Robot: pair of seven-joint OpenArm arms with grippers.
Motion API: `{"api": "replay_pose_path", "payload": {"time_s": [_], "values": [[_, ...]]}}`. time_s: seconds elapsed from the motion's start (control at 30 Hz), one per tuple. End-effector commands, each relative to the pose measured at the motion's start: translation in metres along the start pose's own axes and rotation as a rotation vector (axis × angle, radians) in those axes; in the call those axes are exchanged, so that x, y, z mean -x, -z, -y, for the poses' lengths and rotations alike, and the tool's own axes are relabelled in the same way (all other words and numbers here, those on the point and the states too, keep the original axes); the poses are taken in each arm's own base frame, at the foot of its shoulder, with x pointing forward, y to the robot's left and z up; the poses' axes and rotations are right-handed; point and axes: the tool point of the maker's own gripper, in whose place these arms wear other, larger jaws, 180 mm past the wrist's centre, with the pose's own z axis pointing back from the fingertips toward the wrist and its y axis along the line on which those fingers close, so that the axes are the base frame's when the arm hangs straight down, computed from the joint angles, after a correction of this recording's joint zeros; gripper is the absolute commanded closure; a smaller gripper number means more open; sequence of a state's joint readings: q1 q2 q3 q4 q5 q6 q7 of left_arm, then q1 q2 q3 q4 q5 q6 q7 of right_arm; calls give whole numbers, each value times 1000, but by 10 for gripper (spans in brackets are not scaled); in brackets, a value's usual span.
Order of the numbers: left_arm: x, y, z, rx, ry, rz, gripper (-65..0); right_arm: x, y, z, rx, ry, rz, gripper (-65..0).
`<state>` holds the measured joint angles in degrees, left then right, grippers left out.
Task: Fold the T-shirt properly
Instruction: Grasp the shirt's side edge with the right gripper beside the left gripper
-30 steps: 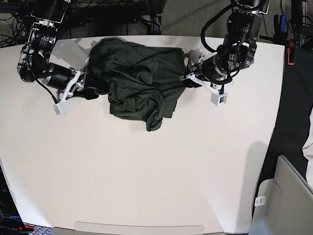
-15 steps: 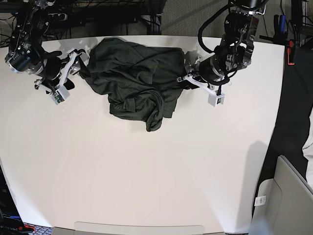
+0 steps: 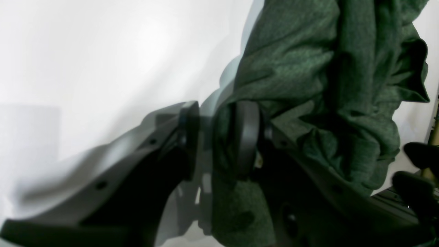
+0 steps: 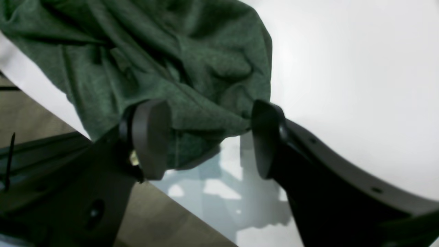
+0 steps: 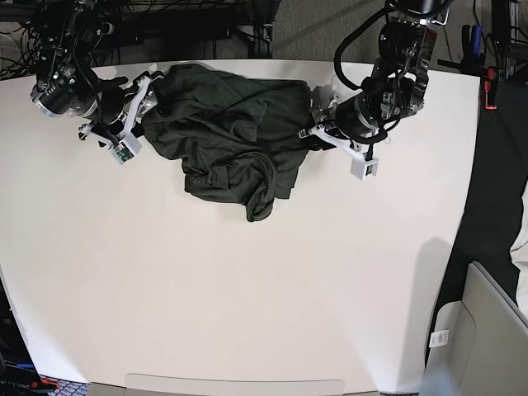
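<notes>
The dark olive-green T-shirt (image 5: 231,136) lies crumpled near the table's back edge. My left gripper (image 5: 309,136) is at its right edge. In the left wrist view this gripper (image 3: 217,137) stands partly open. A fold of the T-shirt (image 3: 308,68) lies between the pads against one finger (image 3: 247,137), with a gap to the other. My right gripper (image 5: 147,103) is at the shirt's upper left edge. The right wrist view shows that gripper (image 4: 209,140) partly open, with the T-shirt (image 4: 164,61) edge lying between its fingers (image 4: 151,137).
The white table (image 5: 247,289) extends toward the front. The shirt's left part sits close to the table's back edge (image 4: 113,168). Dark cables and frames (image 5: 206,25) stand behind the table. A grey box (image 5: 487,330) is at the front right, off the table.
The arm on the base view's left swung away from the shirt and came back in at the shirt's upper left edge. The other arm shifted slightly toward the shirt.
</notes>
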<state>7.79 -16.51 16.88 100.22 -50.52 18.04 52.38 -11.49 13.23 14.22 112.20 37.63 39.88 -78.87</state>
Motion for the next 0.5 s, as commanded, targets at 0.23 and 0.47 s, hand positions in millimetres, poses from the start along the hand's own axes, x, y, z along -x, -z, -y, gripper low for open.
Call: {"api": "replay_pose_path", "payload": {"time_s": [0.23, 0.47], "values": [[1, -2, 0, -2, 1, -5, -175, 3, 3, 5, -7, 20, 0, -393], [1, -2, 1, 0, 1, -4, -175, 21, 19, 0, -52, 94, -42, -387]]}}
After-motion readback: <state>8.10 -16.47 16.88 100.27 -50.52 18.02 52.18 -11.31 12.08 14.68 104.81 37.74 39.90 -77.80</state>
